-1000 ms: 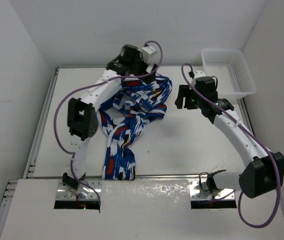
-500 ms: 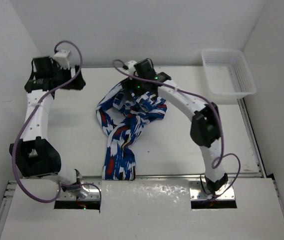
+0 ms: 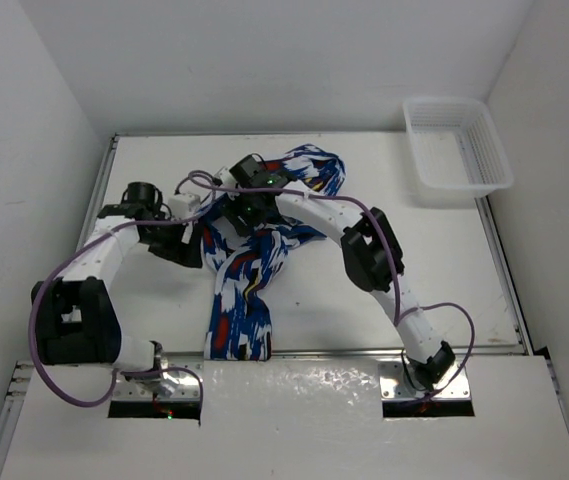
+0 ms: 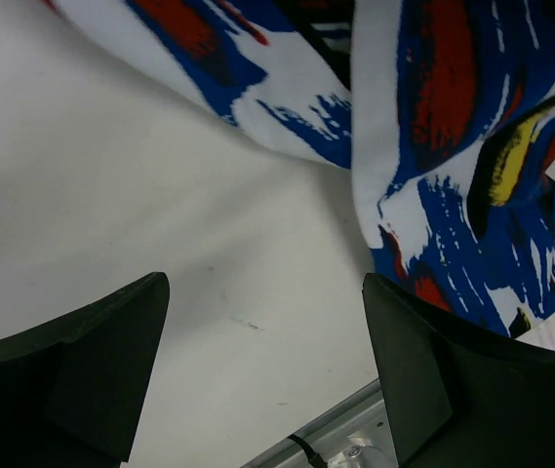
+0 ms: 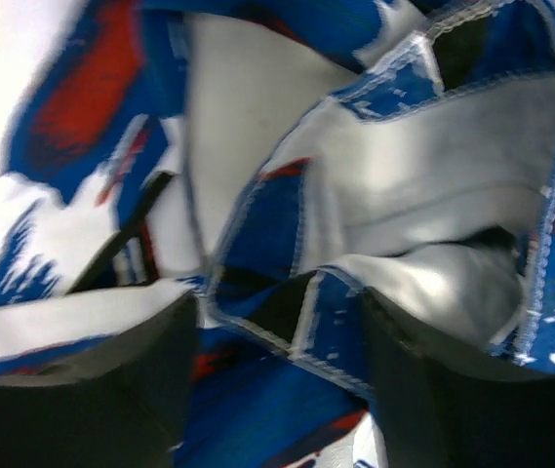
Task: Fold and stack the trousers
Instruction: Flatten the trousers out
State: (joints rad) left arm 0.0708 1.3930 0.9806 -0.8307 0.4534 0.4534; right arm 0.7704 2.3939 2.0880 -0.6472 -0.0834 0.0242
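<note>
The trousers (image 3: 249, 265), royal blue with white, red, black and yellow patches, lie crumpled mid-table, with one leg reaching the front edge. My left gripper (image 3: 186, 248) is low at their left edge. In the left wrist view it (image 4: 262, 292) is open over bare table, with the fabric (image 4: 453, 146) above and to the right. My right gripper (image 3: 236, 215) is down on the bunched upper part. In the right wrist view it (image 5: 277, 312) is open, with a stitched fabric edge (image 5: 306, 312) lying between the jaws.
A white plastic basket (image 3: 459, 140) stands at the back right corner. A metal rail (image 3: 314, 352) runs along the table's front edge and also shows in the left wrist view (image 4: 326, 439). White walls close in the table on three sides.
My left arm swung from the back left corner down to the trousers' left edge. My right gripper shifted left and nearer over the bunched fabric.
</note>
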